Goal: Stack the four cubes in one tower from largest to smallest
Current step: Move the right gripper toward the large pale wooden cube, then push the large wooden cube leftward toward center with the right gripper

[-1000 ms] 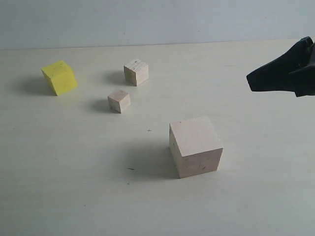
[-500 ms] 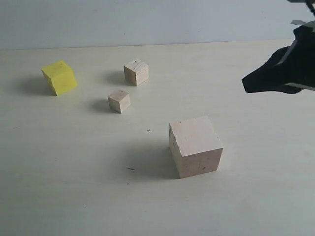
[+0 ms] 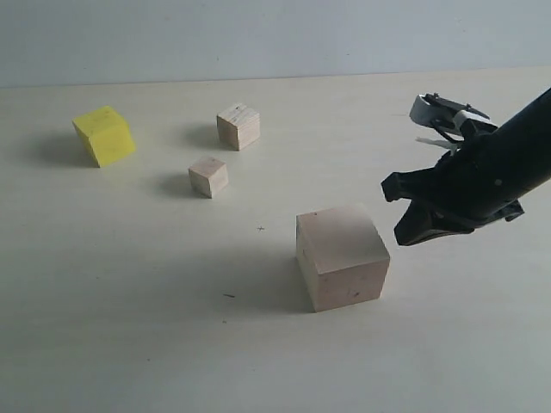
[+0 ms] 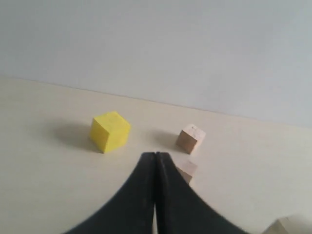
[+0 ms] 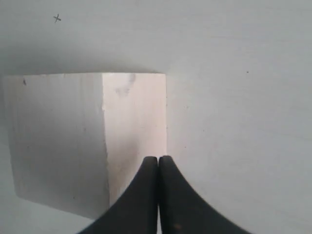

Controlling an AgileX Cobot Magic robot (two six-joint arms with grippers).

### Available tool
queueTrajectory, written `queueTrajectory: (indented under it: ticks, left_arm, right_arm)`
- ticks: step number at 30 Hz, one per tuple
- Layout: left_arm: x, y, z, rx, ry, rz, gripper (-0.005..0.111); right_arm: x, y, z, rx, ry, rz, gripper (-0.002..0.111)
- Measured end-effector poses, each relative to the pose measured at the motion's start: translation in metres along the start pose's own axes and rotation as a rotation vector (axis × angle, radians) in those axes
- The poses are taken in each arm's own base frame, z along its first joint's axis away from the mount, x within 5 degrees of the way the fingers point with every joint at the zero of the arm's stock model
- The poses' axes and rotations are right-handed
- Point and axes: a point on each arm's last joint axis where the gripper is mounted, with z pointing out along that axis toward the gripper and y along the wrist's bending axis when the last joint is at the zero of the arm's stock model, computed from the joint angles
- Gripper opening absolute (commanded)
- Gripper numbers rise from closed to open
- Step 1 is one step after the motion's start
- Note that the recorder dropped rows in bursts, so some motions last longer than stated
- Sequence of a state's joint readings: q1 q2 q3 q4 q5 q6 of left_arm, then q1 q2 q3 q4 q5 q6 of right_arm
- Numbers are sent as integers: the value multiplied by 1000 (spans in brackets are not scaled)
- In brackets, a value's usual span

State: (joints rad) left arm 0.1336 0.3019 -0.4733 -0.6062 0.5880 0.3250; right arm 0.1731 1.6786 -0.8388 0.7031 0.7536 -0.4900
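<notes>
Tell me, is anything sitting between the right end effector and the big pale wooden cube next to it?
Nothing visible does. The right end effector, its jaws closed, hangs close beside the large pale wooden cube, and only bare table shows around the gap between them. No other cube lies on that side.

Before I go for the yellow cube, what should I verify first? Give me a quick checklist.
1. Top of large pale cube bare: ok.
2. Space around yellow cube, apart from plywood cube and smallest cube: ok.
3. Open left hand: not ok, shut.
4. Open right hand: not ok, shut.
5. Clearance between right hand and large pale cube: cannot tell, tips close to its side.
</notes>
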Motion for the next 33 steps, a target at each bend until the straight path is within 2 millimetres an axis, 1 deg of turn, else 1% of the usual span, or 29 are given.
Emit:
queueTrajectory:
  ticks: [3,7,11,14,17,22,27,31,33]
  left_arm:
    - [4,-7,2,81,52,49,0]
    - [5,-11,1,141,62,115,0]
    - [6,-13,1,166,64,158,0]
    - [6,-13,1,169,64,161,0]
    - [6,-13,1,169,64,161,0]
    - [6,-13,1,170,63,164,0]
    - [6,-14,1,171,65,164,0]
    - [6,-14,1,172,66,164,0]
    - [7,-14,1,182,82,165,0]
  right_arm:
    - [0,4,10,-4,16,-4,0]
    - [1,16,23,6,22,-45,0]
    - [1,24,35,16,14,-65,0]
    - [1,27,40,7,8,-67,0]
    - [-3,29,44,-10,-4,-71,0]
    - [-14,35,47,-55,3,-62,0]
    - [-16,38,50,-105,16,-43,0]
    - [-13,42,49,-141,50,-69,0]
    - [-11,49,37,-169,45,-100,0]
